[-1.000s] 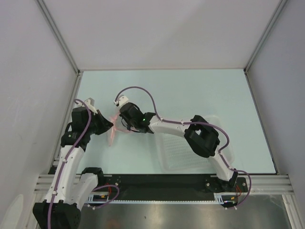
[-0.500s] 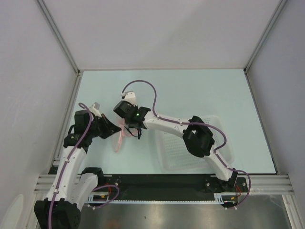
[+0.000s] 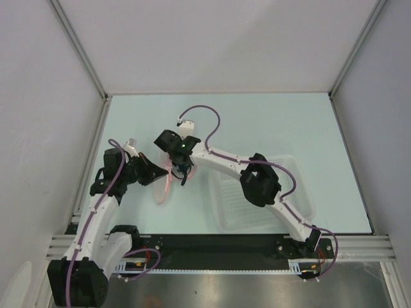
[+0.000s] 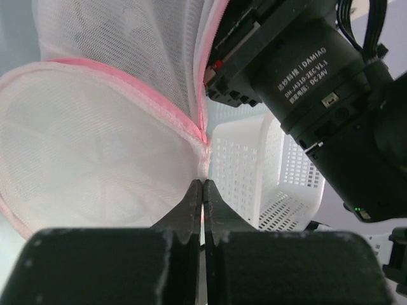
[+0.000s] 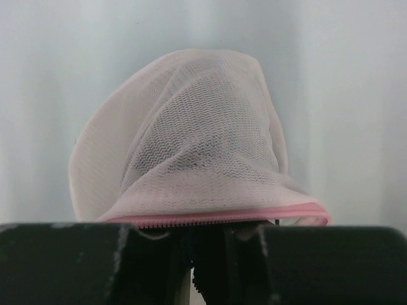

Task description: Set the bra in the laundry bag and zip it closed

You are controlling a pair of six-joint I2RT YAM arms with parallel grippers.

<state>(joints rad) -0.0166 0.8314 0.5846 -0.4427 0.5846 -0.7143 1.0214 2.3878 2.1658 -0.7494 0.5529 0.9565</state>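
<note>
So over the last second the right gripper (image 5: 216, 257) swings off the spot where it sat right against the left gripper (image 4: 202, 190) and comes round to the mouth of the laundry bag (image 3: 164, 187). The left arm also slides a bit to the right, toward the right gripper, so the bag now hangs lower and more spread out than before. The left jaws are pinched tight on the seam where the two mesh halves meet, holding the pouch up off the table (image 3: 270, 128). On the right wrist view the jaws sit narrow around a dark wad just under the pink zipper rim. We take that for the bra (image 5: 206, 264), with a darker patch showing through the mesh above it, though we can't tell how much is really inside. The white basket (image 4: 254, 171) is just off to the side, not involved. Our read: the stuffing step is underway, and the zip isn't closed yet.
</note>
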